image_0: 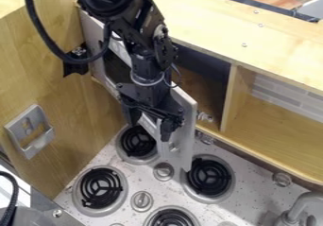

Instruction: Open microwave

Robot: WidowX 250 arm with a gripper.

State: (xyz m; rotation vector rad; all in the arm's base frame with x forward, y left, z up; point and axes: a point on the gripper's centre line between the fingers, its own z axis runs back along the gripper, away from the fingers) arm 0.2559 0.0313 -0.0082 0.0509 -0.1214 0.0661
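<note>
While the black arm enters at the far left and hangs over the stove, its gripper point(149, 125) is found low against the outer face of the microwave door point(185, 142), towards the near right end of that panel. The fingers point(169, 129) stand apart, with pale material of the door side visible between them; whether either one touches the door or a handle cannot be determined.

The door is noted as ajar: the panel runs at a slant from the far left towards the near right, its near right end standing out from the front of the wooden cupboard point(277, 114), over the burners. Behind it, part of a dark compartment point(203, 66) is exposed, bounded on the right by an upright wooden divider point(234, 97).

Below, the speckled tabletop point(249, 202) carries one coil burner point(137, 141) beneath the gripper, a second point(101, 187) near left, a third point(208, 177) to the right of the door's near end, and a fourth point(172, 218) at the near edge. Two round knobs sit between them. A metal fixture point(19, 129) is mounted on the left wooden wall, and a grey faucet point(304, 202) stands at the near right.
</note>
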